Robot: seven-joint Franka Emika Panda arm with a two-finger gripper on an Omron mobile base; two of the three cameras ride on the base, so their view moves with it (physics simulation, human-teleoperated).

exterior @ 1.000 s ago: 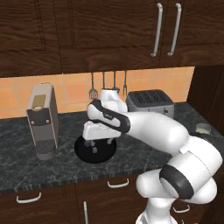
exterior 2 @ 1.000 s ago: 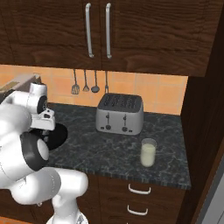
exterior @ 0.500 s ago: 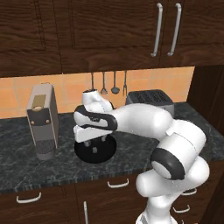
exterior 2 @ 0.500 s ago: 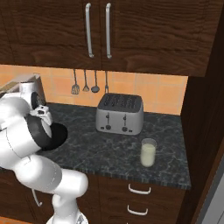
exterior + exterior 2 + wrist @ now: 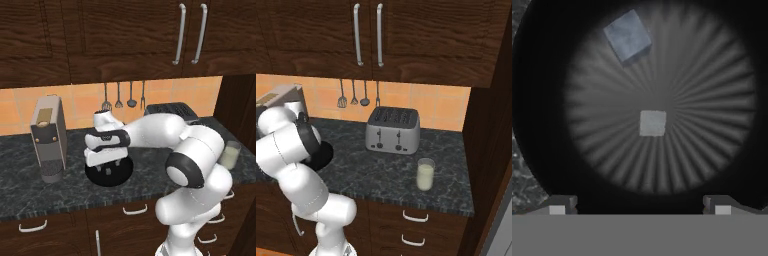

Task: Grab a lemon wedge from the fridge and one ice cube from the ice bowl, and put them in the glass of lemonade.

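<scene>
Since the earlier frames the arm has been swinging left and lowering, so the gripper [image 5: 640, 205] is now hanging spread wide and empty directly above the black bowl [image 5: 109, 175] at centre left of the left base view. In the hand view two ice cubes are lying in the bowl, one [image 5: 652, 123] at centre and another [image 5: 627, 35] at upper left. Nothing is grabbed yet, and the glass of lemonade [image 5: 425, 174] is waiting at lower right of the right base view; judging from this, ice and lemon wedge are both still to come.

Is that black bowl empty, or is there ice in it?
Not empty: the hand view shows two ice cubes lying inside the black bowl.
</scene>
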